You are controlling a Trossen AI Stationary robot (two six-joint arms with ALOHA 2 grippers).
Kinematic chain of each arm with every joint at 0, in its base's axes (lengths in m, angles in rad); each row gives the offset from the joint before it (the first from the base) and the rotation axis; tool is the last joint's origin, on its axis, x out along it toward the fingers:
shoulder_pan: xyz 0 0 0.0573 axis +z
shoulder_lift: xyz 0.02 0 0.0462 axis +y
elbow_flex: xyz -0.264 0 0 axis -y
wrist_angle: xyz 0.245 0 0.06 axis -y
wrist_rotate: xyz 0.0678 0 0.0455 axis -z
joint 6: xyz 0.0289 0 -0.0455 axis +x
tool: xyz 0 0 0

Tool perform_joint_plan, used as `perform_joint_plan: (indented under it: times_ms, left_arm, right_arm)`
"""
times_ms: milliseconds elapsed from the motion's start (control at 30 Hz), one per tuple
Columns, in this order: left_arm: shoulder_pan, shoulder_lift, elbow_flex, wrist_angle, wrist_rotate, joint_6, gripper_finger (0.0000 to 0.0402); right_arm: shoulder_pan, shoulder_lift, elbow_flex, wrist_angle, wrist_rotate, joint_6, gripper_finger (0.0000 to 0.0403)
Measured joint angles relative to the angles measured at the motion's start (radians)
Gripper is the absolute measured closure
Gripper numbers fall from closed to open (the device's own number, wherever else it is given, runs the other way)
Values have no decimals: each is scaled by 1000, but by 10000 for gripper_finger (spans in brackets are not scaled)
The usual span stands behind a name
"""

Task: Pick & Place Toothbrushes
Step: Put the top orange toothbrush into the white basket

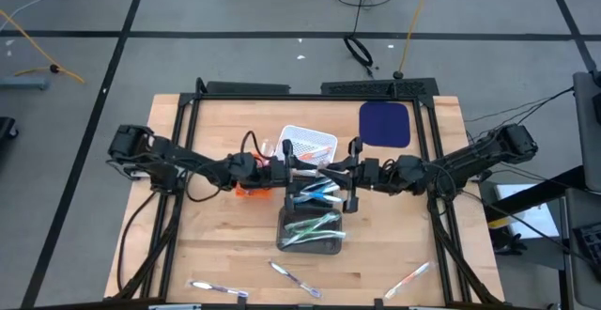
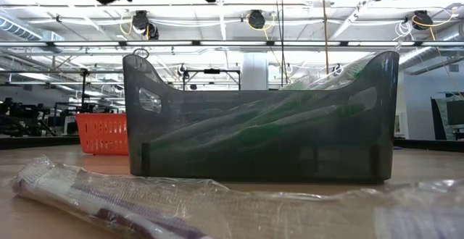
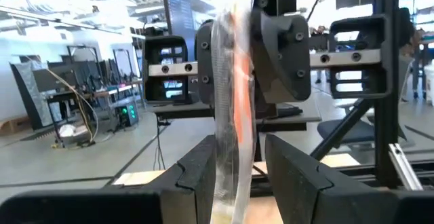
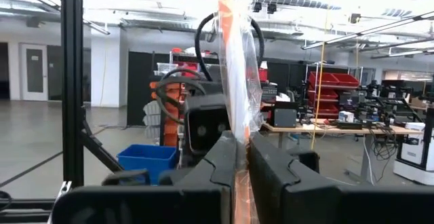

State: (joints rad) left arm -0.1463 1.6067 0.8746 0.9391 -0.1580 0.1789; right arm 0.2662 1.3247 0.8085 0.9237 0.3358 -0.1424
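Arms meet over the middle of the wooden table, left gripper and right gripper facing one another above the grey bin. Between them spans one wrapped toothbrush, held only by the right gripper. In the left wrist view the left gripper has its fingers parted about the clear wrapper of this toothbrush, whose orange handle stands upright between them; the fingers lie close on either side of the wrap, and the right arm's gripper shows just behind it. In the right wrist view the right gripper is pressed closed on the same orange toothbrush, fingers nearly touching, the wrapper rising between them.

Bin: dark, translucent, set in front of a white basket and an orange basket; it holds several wrapped toothbrushes with green accents, some jutting above its back rim. The low view shows the bin side-on with green handles inside and the orange basket behind it.

Three further wrapped toothbrushes lie apart along the table's front edge: left, centre, right. A dark blue mat lies at the back right
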Motion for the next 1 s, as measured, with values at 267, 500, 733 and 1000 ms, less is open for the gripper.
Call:
perform_joint_plan:
  times_ms: [267, 500, 733, 1000]
  left_arm:
    - [15, 50, 0, 60, 0, -7, 279]
    - [14, 50, 0, 58, 8, -1, 384]
    - [12, 50, 0, 53, 8, -24, 395]
    - [12, 50, 0, 49, -2, -31, 398]
  right_arm:
    - [1, 0, 0, -26, 0, 0, 389]
    - [0, 0, 0, -37, 5, 0, 389]
    - [0, -1, 0, -51, 6, 0, 389]
    - [0, -1, 1, -69, 4, 0, 322]
